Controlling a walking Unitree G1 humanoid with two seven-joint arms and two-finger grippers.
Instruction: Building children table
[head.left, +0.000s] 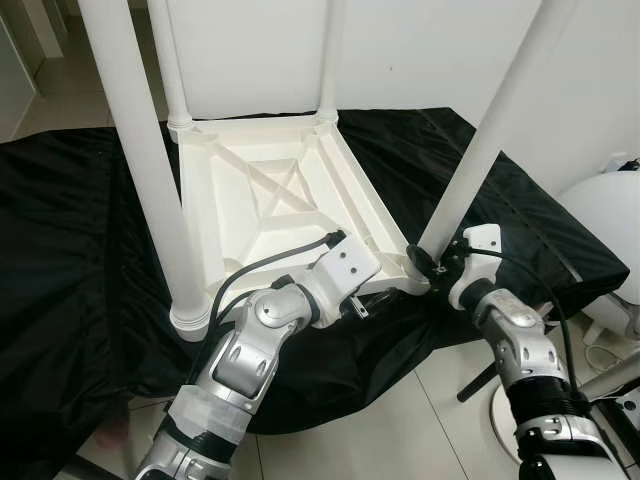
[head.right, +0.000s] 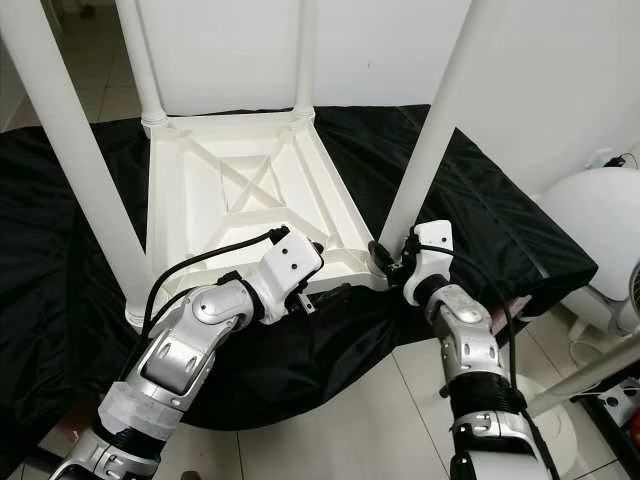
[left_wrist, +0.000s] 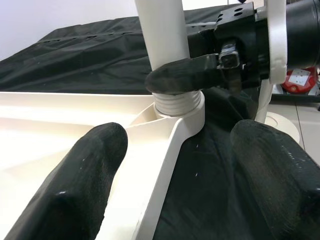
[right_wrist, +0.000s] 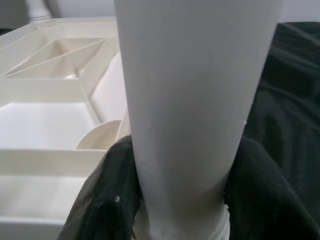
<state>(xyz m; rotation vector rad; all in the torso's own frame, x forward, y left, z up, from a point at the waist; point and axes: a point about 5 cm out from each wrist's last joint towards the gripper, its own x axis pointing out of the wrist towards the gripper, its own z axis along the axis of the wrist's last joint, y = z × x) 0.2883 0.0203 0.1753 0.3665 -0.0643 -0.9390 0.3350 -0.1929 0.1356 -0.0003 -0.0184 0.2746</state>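
Observation:
A white children's table (head.left: 270, 200) lies upside down on a black cloth, its ribbed underside facing up. My right gripper (head.left: 432, 262) is shut on the near right leg (head.left: 480, 150) just above its threaded collar (left_wrist: 177, 102), one black finger on each side (right_wrist: 105, 195). My left gripper (left_wrist: 185, 190) is open at the same corner. Its fingers (left_wrist: 95, 170) straddle the table's rim (left_wrist: 165, 150) without pressing on it. The left wrist (head.left: 345, 265) rests low over the table's near edge.
Three more white legs stand upright at the other corners, the near left one (head.left: 140, 160) close to my left arm. The black cloth (head.left: 80, 230) covers a low surface. A round white object (head.left: 610, 215) and tiled floor (head.left: 420, 420) lie to the right.

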